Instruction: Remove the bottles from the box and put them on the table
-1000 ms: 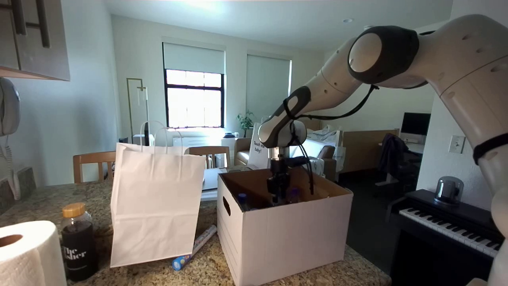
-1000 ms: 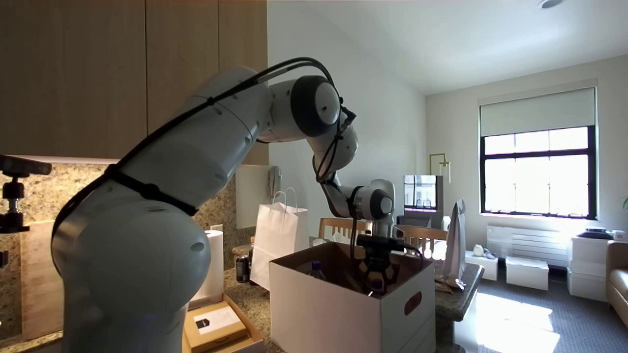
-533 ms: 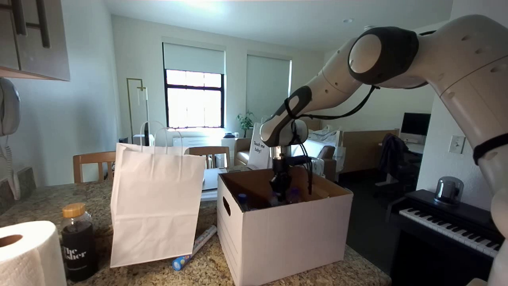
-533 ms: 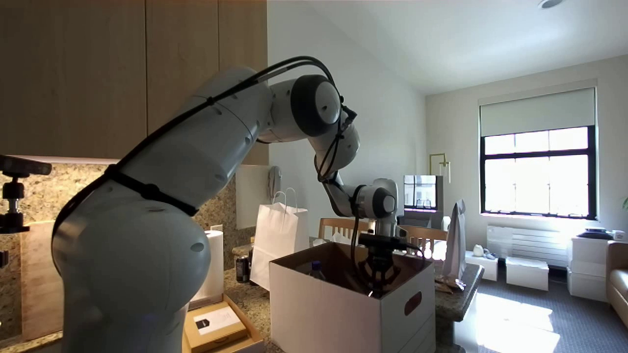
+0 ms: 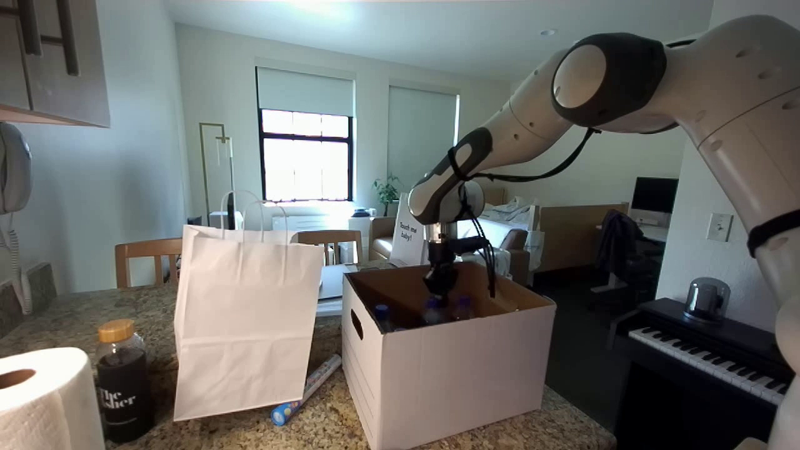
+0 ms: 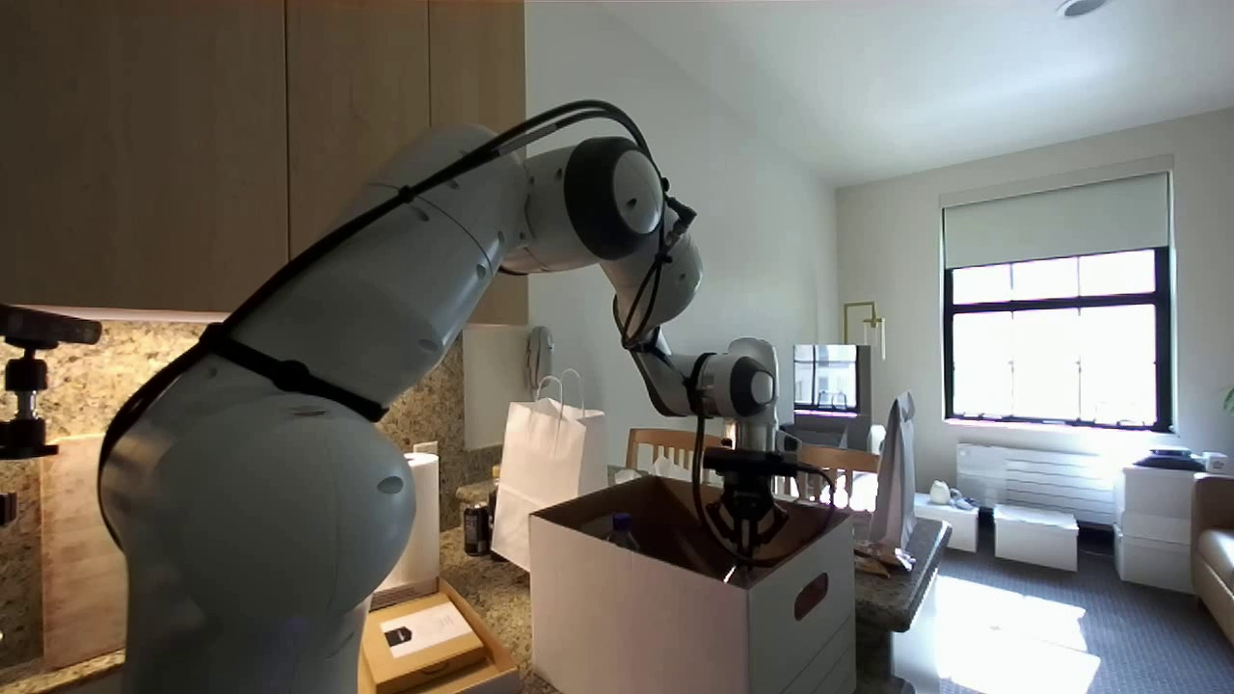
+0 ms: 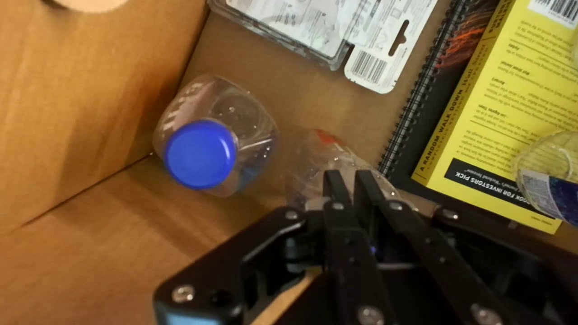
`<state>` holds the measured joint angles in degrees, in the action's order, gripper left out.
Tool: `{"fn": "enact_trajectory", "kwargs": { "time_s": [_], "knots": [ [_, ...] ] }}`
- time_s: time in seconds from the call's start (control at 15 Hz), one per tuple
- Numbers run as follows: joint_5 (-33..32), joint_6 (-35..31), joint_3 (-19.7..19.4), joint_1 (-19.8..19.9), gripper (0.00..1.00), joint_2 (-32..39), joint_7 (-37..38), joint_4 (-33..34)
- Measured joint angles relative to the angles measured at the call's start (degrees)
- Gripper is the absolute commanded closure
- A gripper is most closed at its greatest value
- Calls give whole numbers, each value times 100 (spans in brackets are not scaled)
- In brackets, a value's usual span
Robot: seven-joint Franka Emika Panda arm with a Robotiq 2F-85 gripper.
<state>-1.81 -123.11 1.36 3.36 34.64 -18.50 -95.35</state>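
Observation:
The white box [image 5: 462, 375], brown inside, stands on the speckled table [image 5: 312, 434]. Three bottles show inside by their blue caps in an exterior view: the near-left bottle [image 5: 382, 310], the middle bottle [image 5: 431, 306] and the right bottle [image 5: 463, 305]. My gripper [image 5: 439, 296] is just above the middle cap, below the box rim. In the wrist view the gripper [image 7: 348, 175] is shut to a narrow gap, with no bottle seen gripped. A clear bottle [image 7: 311, 158] lies beneath its fingertips, cap hidden; a blue-capped bottle [image 7: 201, 153] stands at the box corner, apart.
In the box also lie a yellow book [image 7: 505, 108], a spiral notebook [image 7: 402, 131] and a blister pack [image 7: 298, 27]. A paper bag [image 5: 247, 325], a tube [image 5: 306, 390], a dark jar [image 5: 125, 387] and a paper roll [image 5: 47, 400] stand or lie left of the box.
My gripper's jaws have come together and the gripper has risen a little inside the box. The middle bottle's cap has stayed low and shows below it. The other bottles have not moved.

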Motion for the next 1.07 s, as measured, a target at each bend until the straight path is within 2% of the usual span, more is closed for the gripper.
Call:
{"fn": "enact_trajectory", "kwargs": {
  "time_s": [0.53, 0.6, 0.8, 0.87, 1.0, 1.07],
  "knots": [
    [-303, -43, 2, -252, 5, -1, 300, 9],
    [-303, -46, 10, -256, 1, 0, 300, 15],
    [-303, -48, 7, -257, 0, -1, 300, 35],
    [-303, -53, 5, -254, 22, 0, 299, 35],
    [-303, -53, 5, -237, 26, 1, 291, 35],
    [-303, -53, 4, -226, 33, 4, 291, 35]
  ]
}}
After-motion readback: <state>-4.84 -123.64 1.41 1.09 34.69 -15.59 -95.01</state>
